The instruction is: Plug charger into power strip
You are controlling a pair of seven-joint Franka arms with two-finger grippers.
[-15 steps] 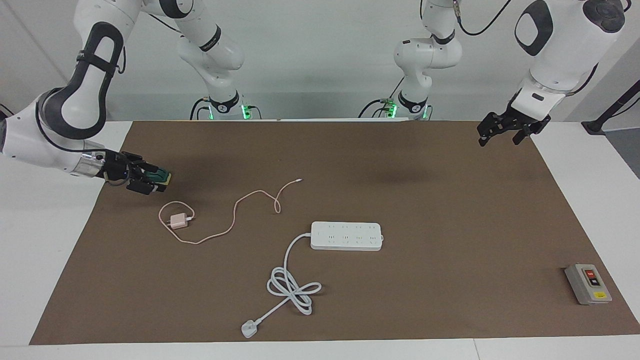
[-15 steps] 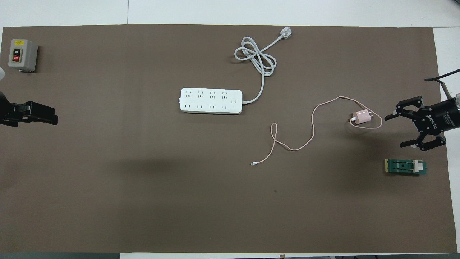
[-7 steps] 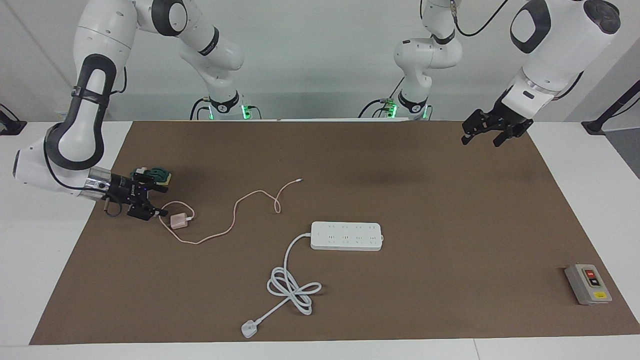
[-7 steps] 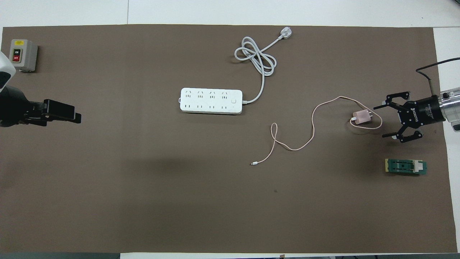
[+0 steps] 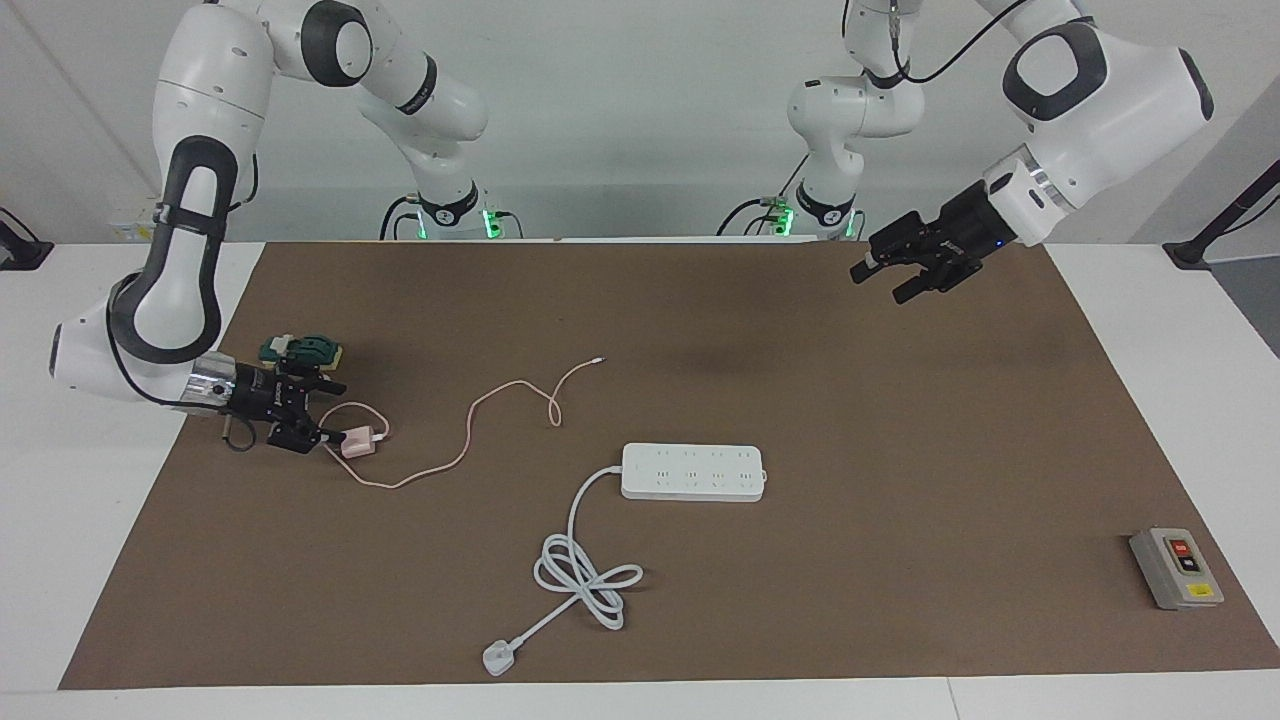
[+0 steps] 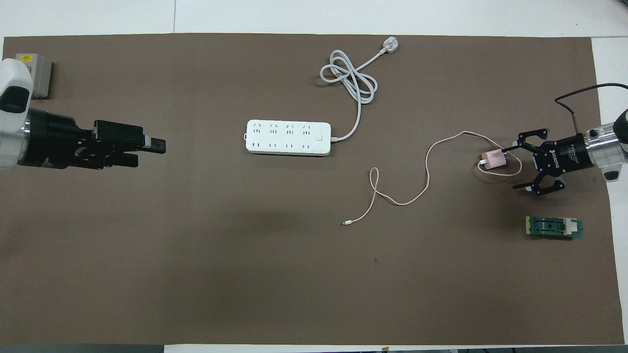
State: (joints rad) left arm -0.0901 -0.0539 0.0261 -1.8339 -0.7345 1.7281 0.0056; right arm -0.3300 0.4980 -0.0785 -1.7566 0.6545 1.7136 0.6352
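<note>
1. The brown mat fills most of the facing view. Every task item lies on it.
2. The left arm enters from the upper corner of the facing view. The left gripper hangs over bare mat high in the frame and is moving inward. It is spread wide.
3. The right arm drops down the other edge of that frame. The right gripper sits low at mid-height, spread wide and holding nothing.
4. The power strip lies flat just below the frame's centre with its sockets facing up. Its thick cord coils toward the bottom edge.
5. A green part lies just above the right gripper in the frame and could be bumped.
6. The charger lies just beside the right gripper's fingertips, not yet between them. Its thin cable loops around it and trails toward the centre.
7. The step in hand looks like the grasp:
   - Slide forward until the cube sits squarely between the pads.
   - Keep the cable loop out of the pinch.
   - Grip the flat sides and leave the prongs free for the socket.
</note>
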